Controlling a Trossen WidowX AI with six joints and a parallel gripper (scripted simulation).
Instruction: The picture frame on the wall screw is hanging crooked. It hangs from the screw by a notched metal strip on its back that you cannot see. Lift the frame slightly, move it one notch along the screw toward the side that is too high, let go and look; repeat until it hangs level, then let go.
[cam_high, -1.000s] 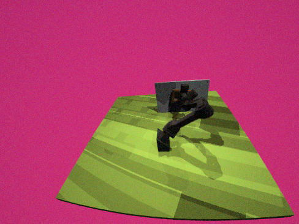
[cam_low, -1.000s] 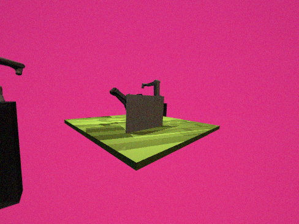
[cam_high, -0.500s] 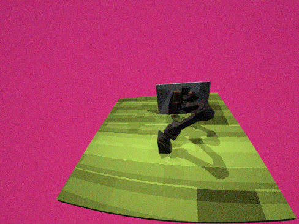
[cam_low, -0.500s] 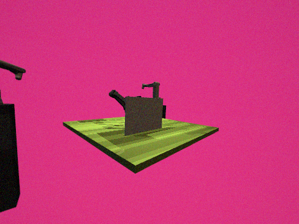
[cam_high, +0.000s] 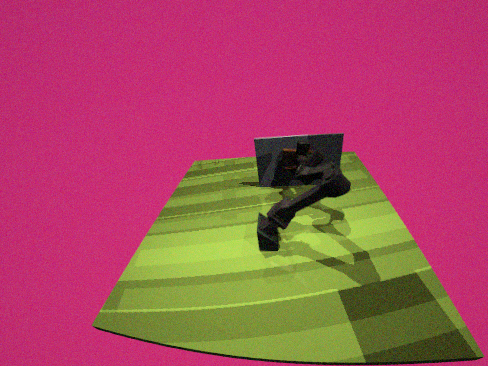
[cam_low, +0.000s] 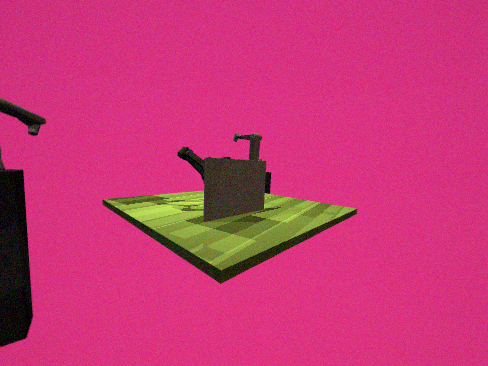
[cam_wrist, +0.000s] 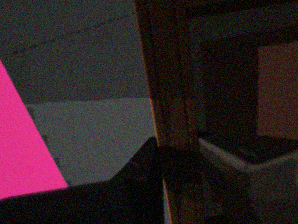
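The picture frame (cam_high: 289, 150) (cam_wrist: 167, 75) has a brown wooden border. In the top view it hangs on the grey wall panel's front face, mostly hidden behind the arm. The wrist view shows one side bar upright and slightly slanted in the picture, with a dark and reddish picture to its right. My gripper (cam_wrist: 173, 140) is shut on that side bar, with a dark finger on its left and dark gripper parts across it. In the top view the fingers merge with the dark arm. The screw and notched strip are hidden. I cannot tell how level the frame is.
The grey wall panel (cam_high: 270, 147) (cam_low: 235, 190) (cam_wrist: 80, 60) stands on the green patterned table (cam_high: 175, 260) (cam_low: 175, 235). The arm's base (cam_high: 268, 237) stands in front of the panel. A tall dark block (cam_low: 12, 250) with an arm-like shape above it stands at the exterior view's left edge.
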